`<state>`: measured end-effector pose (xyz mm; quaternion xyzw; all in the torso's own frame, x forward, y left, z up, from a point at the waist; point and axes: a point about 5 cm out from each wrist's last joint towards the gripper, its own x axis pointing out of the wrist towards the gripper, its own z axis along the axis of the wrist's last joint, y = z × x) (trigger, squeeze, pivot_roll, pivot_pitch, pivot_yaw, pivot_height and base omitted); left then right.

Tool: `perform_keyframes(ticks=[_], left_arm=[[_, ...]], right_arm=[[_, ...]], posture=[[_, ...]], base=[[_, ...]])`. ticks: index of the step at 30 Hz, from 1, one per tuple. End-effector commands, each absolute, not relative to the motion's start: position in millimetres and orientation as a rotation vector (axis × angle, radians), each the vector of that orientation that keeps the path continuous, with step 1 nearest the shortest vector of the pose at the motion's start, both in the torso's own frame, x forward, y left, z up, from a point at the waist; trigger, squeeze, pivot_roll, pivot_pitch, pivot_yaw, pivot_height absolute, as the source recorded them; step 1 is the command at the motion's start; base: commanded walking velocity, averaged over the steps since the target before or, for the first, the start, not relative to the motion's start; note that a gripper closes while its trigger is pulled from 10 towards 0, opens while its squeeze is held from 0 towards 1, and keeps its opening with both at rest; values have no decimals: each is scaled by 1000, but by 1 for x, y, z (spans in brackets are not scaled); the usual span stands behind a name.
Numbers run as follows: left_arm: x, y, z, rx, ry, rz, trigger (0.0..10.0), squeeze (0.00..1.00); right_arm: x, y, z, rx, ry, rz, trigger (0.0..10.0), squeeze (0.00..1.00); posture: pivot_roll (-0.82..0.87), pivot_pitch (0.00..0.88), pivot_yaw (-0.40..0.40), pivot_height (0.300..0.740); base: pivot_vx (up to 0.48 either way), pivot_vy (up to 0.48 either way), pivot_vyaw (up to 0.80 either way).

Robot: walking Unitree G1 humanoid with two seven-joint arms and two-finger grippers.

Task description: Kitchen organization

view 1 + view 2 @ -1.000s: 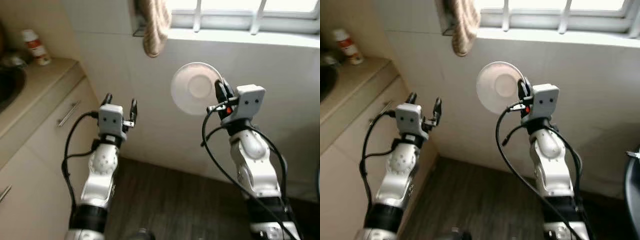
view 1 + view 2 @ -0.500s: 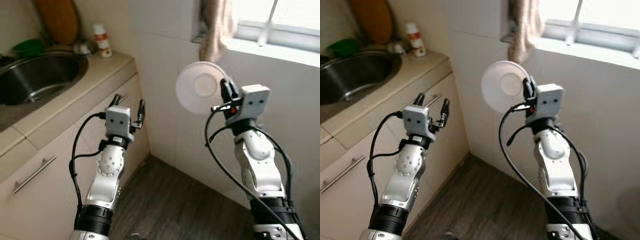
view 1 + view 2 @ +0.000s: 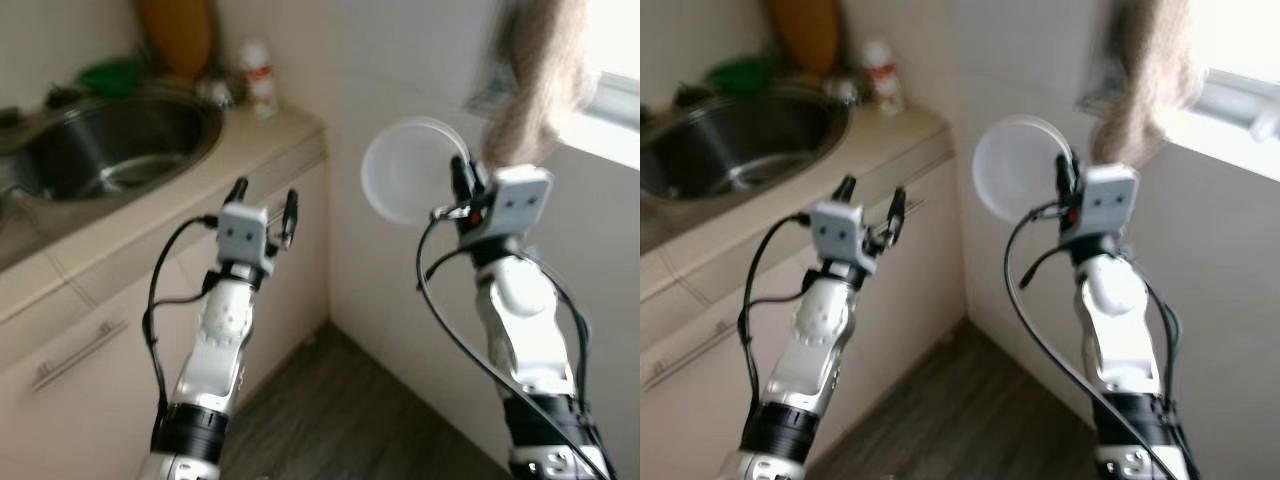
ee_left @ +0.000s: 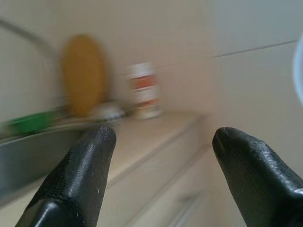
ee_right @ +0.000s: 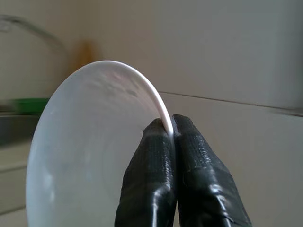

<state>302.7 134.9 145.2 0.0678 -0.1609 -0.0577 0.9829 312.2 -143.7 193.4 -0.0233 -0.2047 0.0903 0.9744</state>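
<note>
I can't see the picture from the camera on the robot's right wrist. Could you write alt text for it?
Two black fingers pinch the thin rim of a white plate held up on edge in the right gripper. Behind it are a pale tiled wall and a blurred counter with something green on it.

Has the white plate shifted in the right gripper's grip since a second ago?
No. The white plate sits pinched by its rim in the right gripper as before; the gripper moved with it and the camera turned toward the sink.
</note>
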Motion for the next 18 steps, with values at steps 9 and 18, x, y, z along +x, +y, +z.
perform_keyframes(ticks=[9,18], left_arm=[[302,132,148,137,-344,-116,10000,0],[301,132,149,128,-359,-120,10000,0]], right_arm=[[311,-148,200,-71,-451,169,0,0],[311,-146,201,-75,-461,174,0,0]], posture=[[-89,0,24,740],[-88,0,24,740]], base=[[0,0,800],[35,0,800]])
